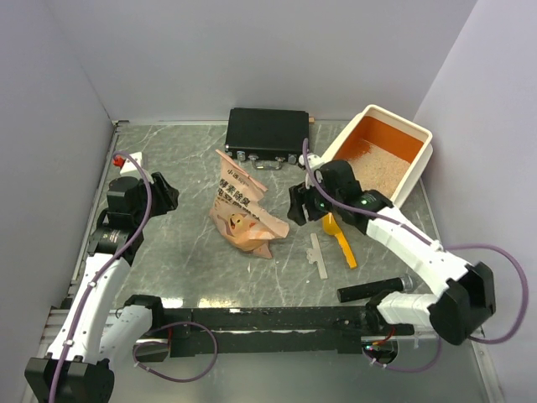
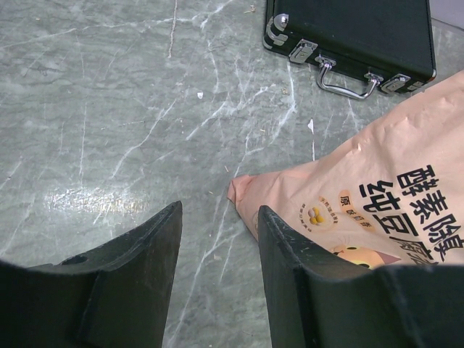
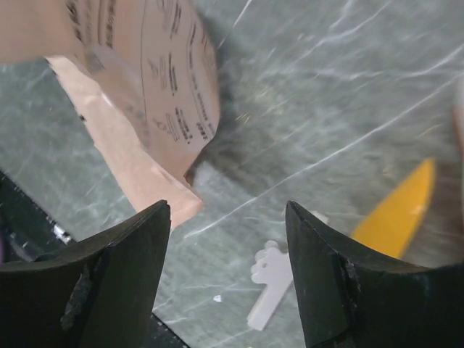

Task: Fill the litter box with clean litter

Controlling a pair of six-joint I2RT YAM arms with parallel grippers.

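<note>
The litter box (image 1: 419, 170), cream rim and orange inside, stands at the back right with beige clean litter (image 1: 376, 167) in its near half. The crumpled orange-brown paper bag (image 1: 242, 210) lies in the middle of the table; it also shows in the left wrist view (image 2: 377, 196) and the right wrist view (image 3: 145, 101). My right gripper (image 1: 299, 205) is open and empty above the table, between the bag and the yellow scoop (image 1: 340, 239). My left gripper (image 1: 168, 195) is open and empty at the left, apart from the bag.
A flat black case (image 1: 267, 134) lies at the back centre. A thin white paw-shaped strip (image 1: 316, 254) lies beside the scoop, also in the right wrist view (image 3: 272, 283). A black cylinder (image 1: 369, 291) lies near the right arm's base.
</note>
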